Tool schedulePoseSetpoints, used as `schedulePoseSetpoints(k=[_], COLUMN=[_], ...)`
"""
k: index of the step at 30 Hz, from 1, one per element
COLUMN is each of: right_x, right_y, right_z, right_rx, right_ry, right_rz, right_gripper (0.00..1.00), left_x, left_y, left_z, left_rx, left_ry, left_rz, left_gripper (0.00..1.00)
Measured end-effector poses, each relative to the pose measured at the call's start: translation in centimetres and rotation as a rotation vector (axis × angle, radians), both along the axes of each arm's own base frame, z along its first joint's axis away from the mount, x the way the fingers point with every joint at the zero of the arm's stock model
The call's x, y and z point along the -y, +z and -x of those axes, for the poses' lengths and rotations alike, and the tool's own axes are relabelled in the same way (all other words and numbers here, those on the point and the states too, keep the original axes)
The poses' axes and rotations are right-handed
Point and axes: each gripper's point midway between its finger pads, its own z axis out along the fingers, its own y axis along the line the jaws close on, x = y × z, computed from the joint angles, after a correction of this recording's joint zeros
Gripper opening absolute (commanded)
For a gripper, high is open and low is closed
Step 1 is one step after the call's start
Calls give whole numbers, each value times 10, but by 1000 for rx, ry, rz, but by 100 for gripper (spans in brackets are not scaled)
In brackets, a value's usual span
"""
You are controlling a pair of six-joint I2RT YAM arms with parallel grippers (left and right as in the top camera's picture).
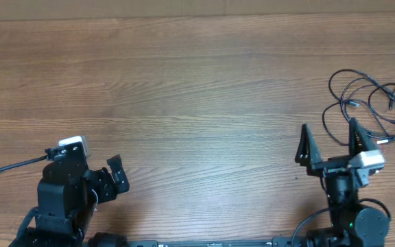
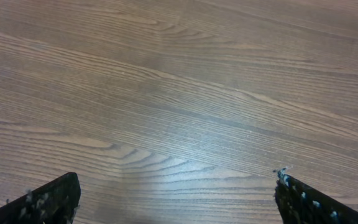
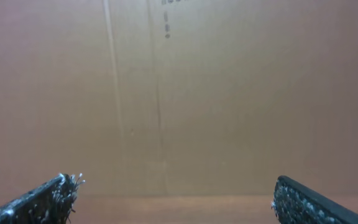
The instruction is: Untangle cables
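The cables (image 1: 374, 104) lie as a loose tangle of thin black loops with small plug ends on the wooden table (image 1: 184, 89) at the far right, seen only in the overhead view. My right gripper (image 1: 328, 130) is open in front of the tangle, and its right finger is high above the table. In the right wrist view the right gripper (image 3: 176, 190) has nothing between its wide-set fingers and no cable shows. My left gripper (image 1: 84, 161) sits at the near left, far from the cables. In the left wrist view the left gripper (image 2: 176, 186) is open over bare wood.
A brown cardboard wall (image 3: 179, 87) rises beyond the table's far edge. A thicker black wire (image 1: 5, 170) runs off the left arm toward the left edge. Both arm bases stand along the near edge.
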Motion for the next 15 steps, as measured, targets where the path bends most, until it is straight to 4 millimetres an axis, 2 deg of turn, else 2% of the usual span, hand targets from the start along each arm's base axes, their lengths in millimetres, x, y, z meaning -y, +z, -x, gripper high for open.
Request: schedulePoseSetpoints(k=[6,11,15], right_x=[0,-1,-1], right_y=[-24,-43,-73], right_z=[4,-1,-8], right_rx=[23,-8,-112], right_ry=[4,4,3], right_rz=[-1,2,15], right_gripper=[100,100,100], left_x=[0,0,0], left_y=[0,0,0], left_z=[0,0,0], left_rx=[0,0,0], left_ry=[0,0,0], left_rz=[0,0,0], left_gripper=[100,100,100])
